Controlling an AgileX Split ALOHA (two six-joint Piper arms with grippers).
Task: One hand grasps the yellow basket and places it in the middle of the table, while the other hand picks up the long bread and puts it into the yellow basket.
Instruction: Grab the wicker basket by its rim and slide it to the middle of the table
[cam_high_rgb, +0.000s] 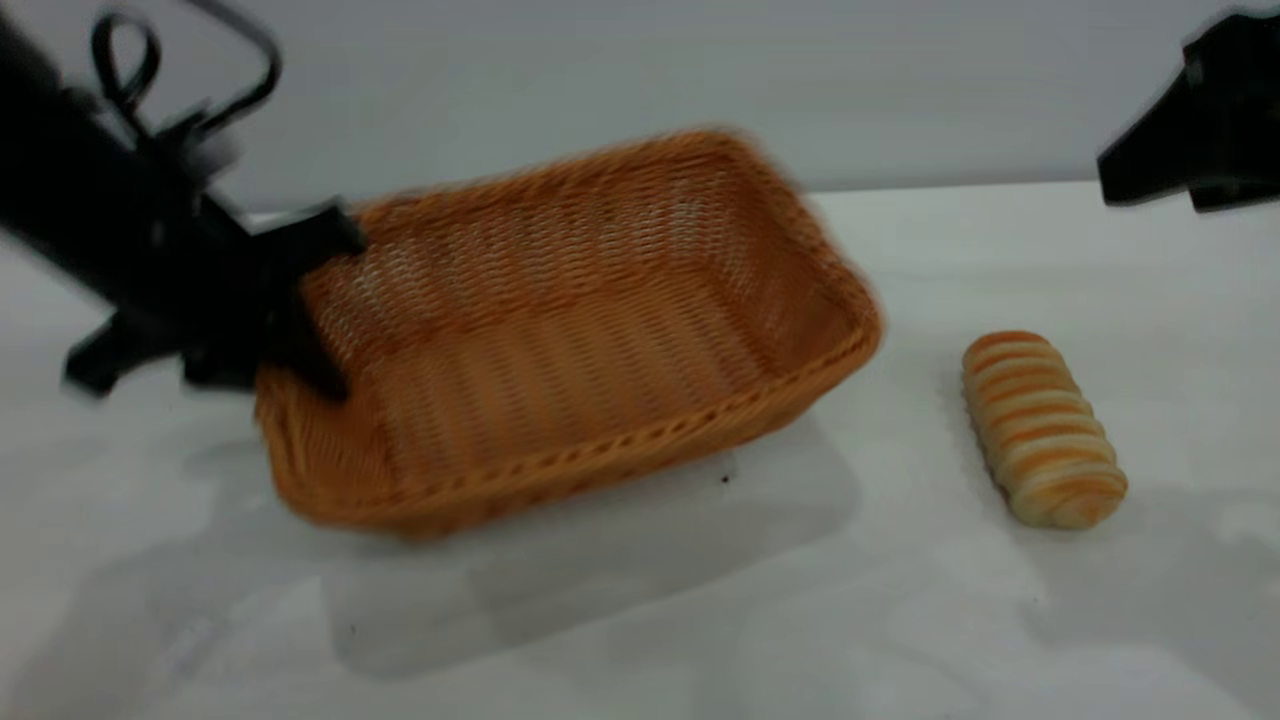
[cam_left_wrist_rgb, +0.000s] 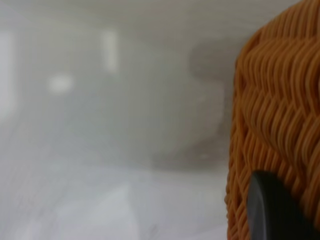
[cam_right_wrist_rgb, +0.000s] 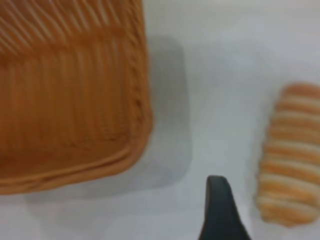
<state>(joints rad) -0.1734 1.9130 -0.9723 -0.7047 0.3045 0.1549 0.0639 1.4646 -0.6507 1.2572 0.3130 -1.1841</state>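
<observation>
Currently the left gripper (cam_high_rgb: 300, 300) is clamped on the yellow basket (cam_high_rgb: 560, 340) rim at 9 o'clock, lifted over the white table (cam_high_rgb: 1000, 620); long bread (cam_high_rgb: 1043, 428) at 3 o'clock. Right gripper (cam_high_rgb: 1200, 130): grip state unreadable. Plain grey wall (cam_high_rgb: 600, 70) behind.

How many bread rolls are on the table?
1. The bread roll lies on the table, right of the basket and apart from it. The basket holds none.

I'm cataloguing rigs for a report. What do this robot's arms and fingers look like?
Both arms are matte black with no visible markings. The left gripper has blocky, angular fingers, and thin black cables loop above its arm. The right gripper shows as a dark wedge-shaped housing; its wrist view shows one rounded, tapering black finger.
</observation>
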